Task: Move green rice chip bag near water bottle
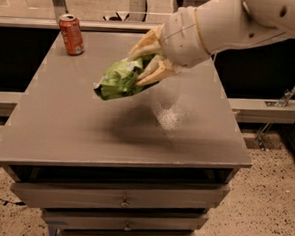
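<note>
The step in hand is the carry. The green rice chip bag point(117, 80) hangs clear of the table point(76, 135), with its shadow on the grey top below, so what remains is to bring it beside the water bottle and set it down. The bottle does not show here; it may stand behind the arm at about 1 o'clock from the bag, though that is only a guess.

To do it well, I would travel level and slowly, since a crinkled bag can slip. I would lower it until it rests on the top, release only then, and stop short of knocking the bottle.

The gripper point(136, 68) hovers over the table's far half, its several fingers point(147, 42) closed on the bag's right end, from above and below. Most of the bag juts past the fingertips toward 8 o'clock. The orange-red can point(72, 34) stands well apart at 10 o'clock.
</note>
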Robot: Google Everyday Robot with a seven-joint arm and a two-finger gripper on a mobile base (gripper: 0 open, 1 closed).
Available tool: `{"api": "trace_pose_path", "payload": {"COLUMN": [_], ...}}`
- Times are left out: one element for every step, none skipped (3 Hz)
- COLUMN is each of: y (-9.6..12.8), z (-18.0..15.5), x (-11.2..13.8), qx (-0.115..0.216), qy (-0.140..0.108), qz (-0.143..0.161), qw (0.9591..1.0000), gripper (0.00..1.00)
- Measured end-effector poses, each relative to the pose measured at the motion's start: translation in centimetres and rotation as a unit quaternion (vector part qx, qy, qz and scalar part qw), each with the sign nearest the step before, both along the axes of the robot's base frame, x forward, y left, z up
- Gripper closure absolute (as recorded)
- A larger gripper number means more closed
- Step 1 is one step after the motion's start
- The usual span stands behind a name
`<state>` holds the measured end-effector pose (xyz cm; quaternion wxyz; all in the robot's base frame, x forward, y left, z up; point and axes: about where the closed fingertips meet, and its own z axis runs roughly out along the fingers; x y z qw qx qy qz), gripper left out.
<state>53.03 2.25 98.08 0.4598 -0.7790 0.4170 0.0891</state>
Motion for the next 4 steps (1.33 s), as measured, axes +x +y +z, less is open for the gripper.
{"api": "trace_pose_path", "payload": {"y": [-4.1,-8.6,-8.4,-9.8], "z": [2.0,3.9,3.7,1.4], "x": [-0.2,-1.2,-1.2,-1.8], "qx": [-0.024,-0.035,-0.033,-0.042], "qy": [-0.016,-0.031,-0.031,-0.023], "qz": [-0.017,-0.048,-0.045,-0.041], "qw": [0.9995,0.9978,0.9980,0.9980], "gripper": [1.00,1.00,1.00,1.00]}}
